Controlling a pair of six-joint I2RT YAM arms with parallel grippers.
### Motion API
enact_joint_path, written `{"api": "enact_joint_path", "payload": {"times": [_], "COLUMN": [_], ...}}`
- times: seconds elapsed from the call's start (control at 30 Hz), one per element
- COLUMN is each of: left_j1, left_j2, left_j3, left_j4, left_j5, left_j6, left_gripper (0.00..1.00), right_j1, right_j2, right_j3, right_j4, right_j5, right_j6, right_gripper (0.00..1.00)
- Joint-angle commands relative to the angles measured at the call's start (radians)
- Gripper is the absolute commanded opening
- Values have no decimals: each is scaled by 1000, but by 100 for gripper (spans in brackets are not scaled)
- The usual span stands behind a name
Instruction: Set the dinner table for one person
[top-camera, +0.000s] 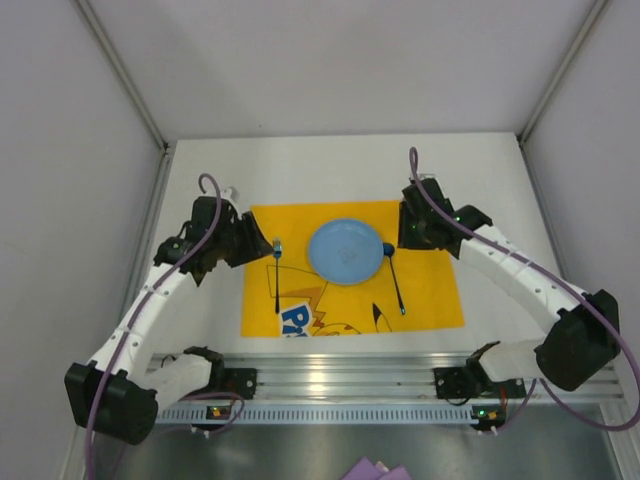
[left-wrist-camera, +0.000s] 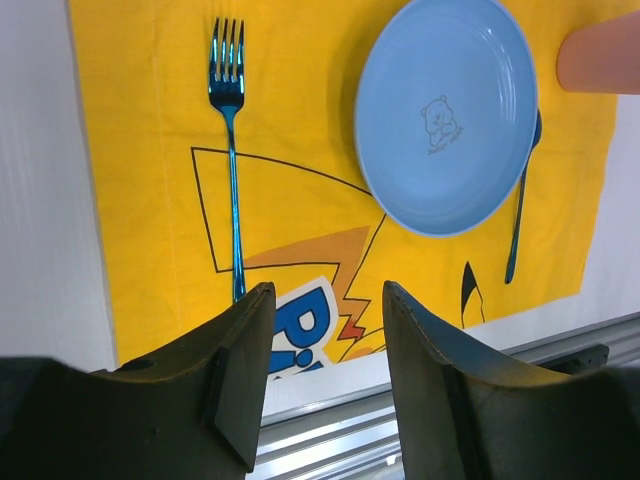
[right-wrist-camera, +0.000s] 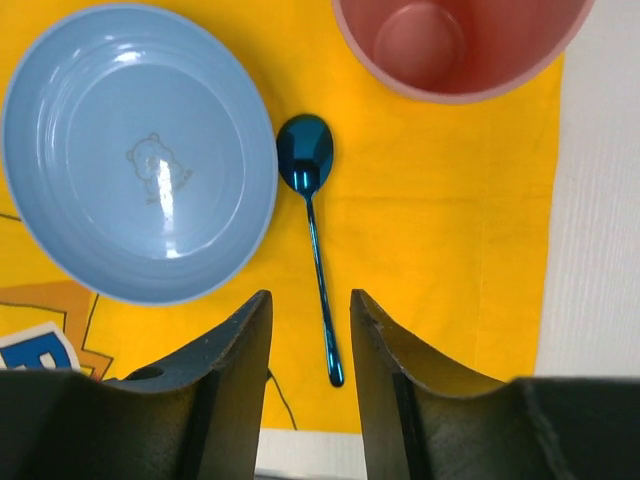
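The white dinner table (top-camera: 500, 180) carries a yellow cartoon placemat (top-camera: 430, 290). On the mat lie a light blue plate (top-camera: 345, 250) in the middle, a blue fork (top-camera: 277, 275) to its left and a blue spoon (top-camera: 396, 280) to its right. A pink cup (right-wrist-camera: 455, 40) stands at the mat's far right corner, hidden in the top view by my right gripper (top-camera: 415, 230). That gripper (right-wrist-camera: 310, 305) hovers open and empty above the spoon (right-wrist-camera: 315, 240). My left gripper (top-camera: 245, 245) hovers open and empty above the mat's left side, near the fork (left-wrist-camera: 232, 170).
An aluminium rail (top-camera: 330, 375) runs along the near table edge, with both arm bases on it. Grey walls enclose the table on three sides. Bare white table (left-wrist-camera: 40, 200) flanks the mat left and right (right-wrist-camera: 600, 250).
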Motion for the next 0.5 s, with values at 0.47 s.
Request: {"api": "enact_joint_path", "payload": {"times": [0.47], "left_j1": [-97], "left_j2": [438], "left_j3": [68], "left_j4": [320], "left_j5": [134], "left_j6": [-8], "left_gripper": [53], "right_j1": [40], "right_j2": [-267], "right_j3": [-140], "right_j4": [-116], "right_j5": [9], "right_j6": [40], "right_gripper": [41]}}
